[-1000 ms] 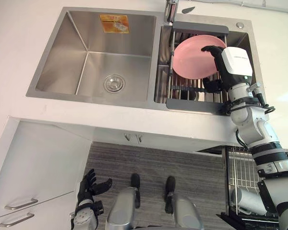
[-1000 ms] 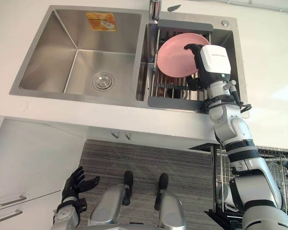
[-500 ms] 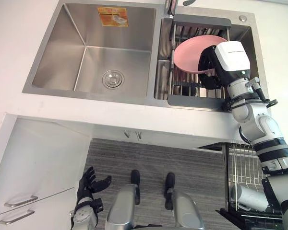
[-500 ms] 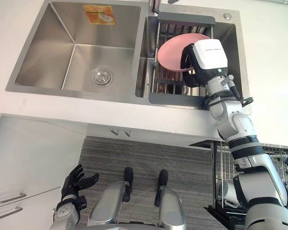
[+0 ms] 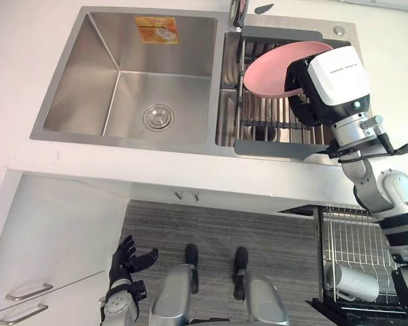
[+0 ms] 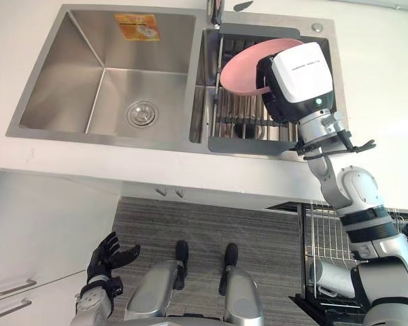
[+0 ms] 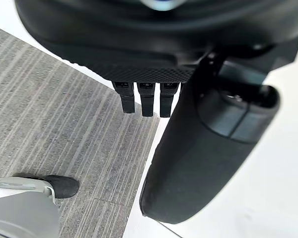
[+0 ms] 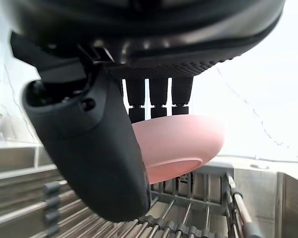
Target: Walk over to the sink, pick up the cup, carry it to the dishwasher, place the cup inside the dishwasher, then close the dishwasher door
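We find no cup at the sink (image 5: 122, 95). What is in hand is a pink plate (image 5: 272, 68), tilted and seemingly just clear of the dish rack (image 5: 272, 125) in the right basin, pinched between the right hand's (image 5: 330, 78) thumb below and its fingers (image 8: 159, 96) above. We judge the pick-up done; the carry, the placing and the door are left. The dishwasher rack (image 5: 357, 238) stands pulled out below the desk (image 5: 27, 54) at the right, with a pale cup-like thing (image 5: 353, 282) lying in it. The left hand (image 5: 126, 261) hangs low by the cabinet (image 5: 54, 231), its fingers loosely open and holding nothing.
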Controlling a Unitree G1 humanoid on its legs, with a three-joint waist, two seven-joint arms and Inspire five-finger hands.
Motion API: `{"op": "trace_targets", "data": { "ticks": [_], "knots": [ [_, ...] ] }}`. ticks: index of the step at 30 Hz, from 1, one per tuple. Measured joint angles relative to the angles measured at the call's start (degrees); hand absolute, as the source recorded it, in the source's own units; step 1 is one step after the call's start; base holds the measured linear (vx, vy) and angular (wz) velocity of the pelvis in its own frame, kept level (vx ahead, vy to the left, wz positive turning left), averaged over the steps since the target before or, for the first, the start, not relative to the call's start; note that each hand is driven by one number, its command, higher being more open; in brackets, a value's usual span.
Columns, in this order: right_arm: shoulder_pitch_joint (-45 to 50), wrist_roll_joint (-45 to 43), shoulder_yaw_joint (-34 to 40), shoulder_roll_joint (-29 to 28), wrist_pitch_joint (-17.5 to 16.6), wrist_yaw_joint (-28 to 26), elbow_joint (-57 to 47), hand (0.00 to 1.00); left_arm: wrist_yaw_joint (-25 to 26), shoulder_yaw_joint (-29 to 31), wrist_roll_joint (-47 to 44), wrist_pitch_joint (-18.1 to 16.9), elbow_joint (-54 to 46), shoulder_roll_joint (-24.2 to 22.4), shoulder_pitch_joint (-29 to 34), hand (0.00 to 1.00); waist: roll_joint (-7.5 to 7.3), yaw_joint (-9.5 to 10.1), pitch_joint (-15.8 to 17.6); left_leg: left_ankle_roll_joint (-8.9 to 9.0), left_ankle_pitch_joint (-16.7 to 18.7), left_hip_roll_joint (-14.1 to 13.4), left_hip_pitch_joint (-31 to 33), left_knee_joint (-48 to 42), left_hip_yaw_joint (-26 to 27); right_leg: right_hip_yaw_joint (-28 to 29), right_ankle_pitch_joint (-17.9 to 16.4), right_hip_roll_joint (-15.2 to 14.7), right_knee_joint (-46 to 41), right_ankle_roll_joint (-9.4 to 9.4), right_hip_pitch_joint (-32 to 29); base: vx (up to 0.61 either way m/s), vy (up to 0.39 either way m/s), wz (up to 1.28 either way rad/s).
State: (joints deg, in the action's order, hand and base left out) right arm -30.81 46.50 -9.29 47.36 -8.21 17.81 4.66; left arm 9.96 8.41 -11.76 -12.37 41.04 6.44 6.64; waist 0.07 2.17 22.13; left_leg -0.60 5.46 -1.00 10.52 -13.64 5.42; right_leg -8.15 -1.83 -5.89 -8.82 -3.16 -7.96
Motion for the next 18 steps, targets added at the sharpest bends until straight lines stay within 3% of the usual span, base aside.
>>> {"op": "trace_targets", "data": {
  "ticks": [3,8,12,18],
  "knots": [
    [3.41,-0.01,1.38,-0.01,-0.30,0.28,-2.05,0.30,-0.20,-0.05,0.04,0.04,1.02,0.00,0.00,0.90,-0.37,-0.64,-0.21,0.00,0.04,-0.10,-1.33,0.61,0.34,0.37,-0.01,0.14,0.49,0.00,1.20,-0.02,-0.006,-0.09],
    [13.11,-0.09,8.44,-1.41,-1.04,0.36,-8.03,0.30,-0.34,-0.40,0.60,0.94,2.52,0.13,0.79,0.90,-2.20,-1.17,-1.63,0.10,0.09,-0.36,-2.96,2.04,1.56,1.52,-0.01,0.54,1.33,0.00,1.95,0.02,-0.010,-0.13],
    [20.92,-0.24,17.12,-7.60,-0.90,1.28,-13.18,0.30,-0.56,-1.35,0.99,1.32,3.96,-0.03,1.29,0.90,-3.40,-2.76,-3.84,0.26,0.19,-0.29,-4.92,3.11,2.36,2.12,0.00,0.57,2.11,-0.01,3.23,0.06,0.010,-0.10],
    [30.30,-0.36,22.74,-13.78,-0.79,2.78,-19.87,0.30,-0.86,-2.29,2.87,1.56,4.82,0.08,1.99,0.90,-3.33,-4.27,-7.98,0.57,0.61,-0.46,-7.61,4.03,3.23,3.33,-0.09,0.84,2.95,-0.13,5.24,0.02,0.003,-0.11]
  ]
}}
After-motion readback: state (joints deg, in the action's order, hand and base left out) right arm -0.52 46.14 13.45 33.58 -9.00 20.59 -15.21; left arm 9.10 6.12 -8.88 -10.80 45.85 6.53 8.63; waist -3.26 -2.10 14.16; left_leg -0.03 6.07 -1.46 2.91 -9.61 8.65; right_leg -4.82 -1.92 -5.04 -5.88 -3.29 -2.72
